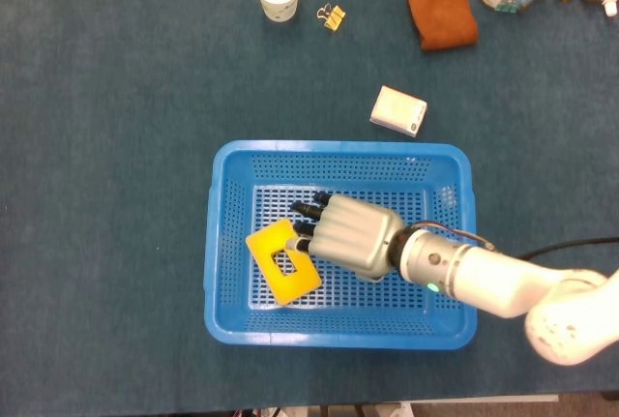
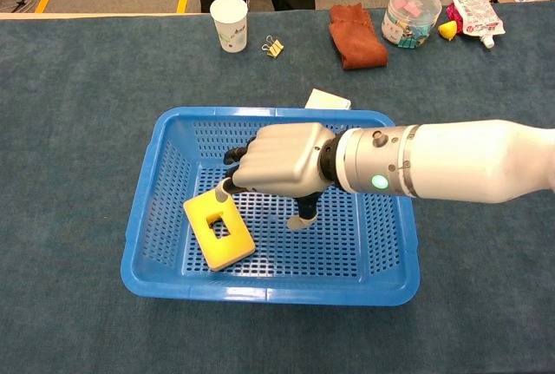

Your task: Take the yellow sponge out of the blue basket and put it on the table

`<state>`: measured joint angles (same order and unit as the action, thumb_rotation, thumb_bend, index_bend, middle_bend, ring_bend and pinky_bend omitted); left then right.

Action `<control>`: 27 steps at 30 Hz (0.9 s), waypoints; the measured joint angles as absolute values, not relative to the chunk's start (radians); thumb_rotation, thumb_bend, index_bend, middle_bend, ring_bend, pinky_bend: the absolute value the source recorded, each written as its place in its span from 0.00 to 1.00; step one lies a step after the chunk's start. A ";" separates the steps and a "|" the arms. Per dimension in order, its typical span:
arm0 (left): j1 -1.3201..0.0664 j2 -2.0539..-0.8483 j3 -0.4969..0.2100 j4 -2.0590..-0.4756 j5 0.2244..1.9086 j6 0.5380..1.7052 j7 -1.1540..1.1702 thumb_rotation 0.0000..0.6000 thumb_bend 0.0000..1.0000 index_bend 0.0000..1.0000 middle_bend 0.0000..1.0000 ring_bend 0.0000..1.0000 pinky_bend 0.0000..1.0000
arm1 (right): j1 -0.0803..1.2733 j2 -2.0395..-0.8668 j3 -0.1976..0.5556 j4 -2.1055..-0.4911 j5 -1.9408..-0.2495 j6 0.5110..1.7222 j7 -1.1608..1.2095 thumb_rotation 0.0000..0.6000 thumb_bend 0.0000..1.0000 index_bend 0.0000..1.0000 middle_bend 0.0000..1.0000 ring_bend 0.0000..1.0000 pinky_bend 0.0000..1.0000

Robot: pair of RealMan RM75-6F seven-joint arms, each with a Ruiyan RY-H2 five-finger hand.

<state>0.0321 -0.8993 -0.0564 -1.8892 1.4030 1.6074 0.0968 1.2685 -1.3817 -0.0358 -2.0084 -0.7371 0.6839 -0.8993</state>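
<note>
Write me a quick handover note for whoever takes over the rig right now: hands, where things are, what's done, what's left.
Right hand: inside the blue basket, fingertips at the yellow sponge's right edge; no grip visible.
Left hand: not in view.
Sponge: flat on the basket floor, left side.
Done: the reach into the basket.
Left: grip the sponge, lift it over the rim, set it on the table.
</note>
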 measured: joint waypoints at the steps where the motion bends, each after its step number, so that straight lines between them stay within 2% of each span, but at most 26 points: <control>1: 0.032 -0.900 -0.057 -1.889 1.403 1.607 0.097 1.00 0.23 0.33 0.32 0.23 0.24 | 1.287 -1.398 -0.047 -2.008 -0.713 0.708 -0.918 1.00 0.24 0.17 0.15 0.00 0.13; 9: 0.034 -0.904 -0.057 -1.886 1.403 1.604 0.099 1.00 0.23 0.33 0.32 0.23 0.24 | 1.368 -1.481 -0.094 -2.004 -0.599 0.809 -0.990 1.00 0.24 0.18 0.13 0.00 0.11; 18: 0.039 -0.908 -0.058 -1.885 1.396 1.607 0.101 1.00 0.23 0.33 0.32 0.23 0.24 | 1.403 -1.535 -0.115 -1.961 -0.580 0.832 -0.978 1.00 0.24 0.18 0.13 0.00 0.11; 27: 0.041 -0.911 -0.061 -1.882 1.391 1.607 0.100 1.00 0.23 0.33 0.32 0.23 0.24 | 1.415 -1.541 -0.116 -1.964 -0.616 0.824 -0.936 1.00 0.24 0.18 0.13 0.00 0.11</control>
